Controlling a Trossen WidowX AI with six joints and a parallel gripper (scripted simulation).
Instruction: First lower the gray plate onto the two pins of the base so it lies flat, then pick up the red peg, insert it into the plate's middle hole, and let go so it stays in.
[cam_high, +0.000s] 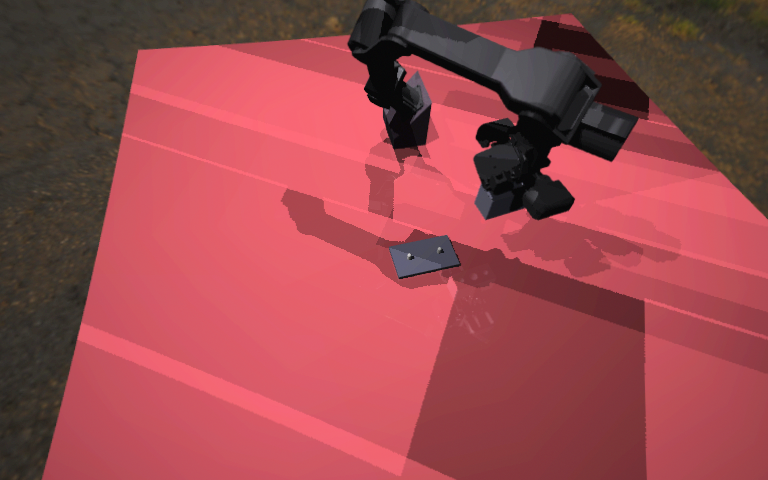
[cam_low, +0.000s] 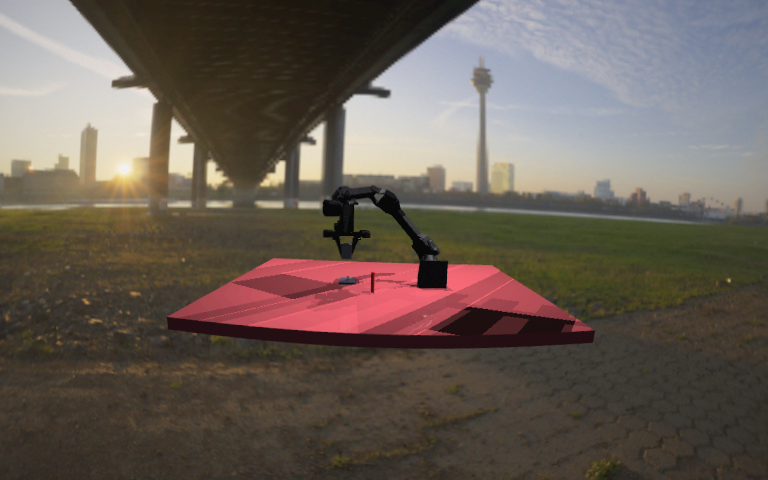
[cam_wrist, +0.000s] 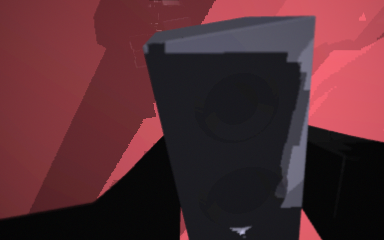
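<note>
My gripper (cam_low: 346, 245) is shut on the gray plate (cam_high: 490, 204) (cam_low: 346, 252) (cam_wrist: 230, 155) and holds it well above the table. The wrist view shows the plate's broad face with two round holes, mostly in shadow; its lower end is cut off. The base (cam_high: 424, 270) (cam_low: 343, 281) is a flat gray slab on the table with two short pale pins (cam_high: 410, 256) (cam_high: 440, 249) standing up, nothing on them. In the exterior view the plate hangs over the base. The red peg (cam_low: 372, 281) stands upright on the table, right of the base there; I cannot see it in the top view.
The red table top (cam_high: 226, 316) (cam_low: 317, 322) carries broad shadow bands, some crossing the base. The arm's black mount (cam_low: 432, 274) stands on the table right of the peg in the exterior view.
</note>
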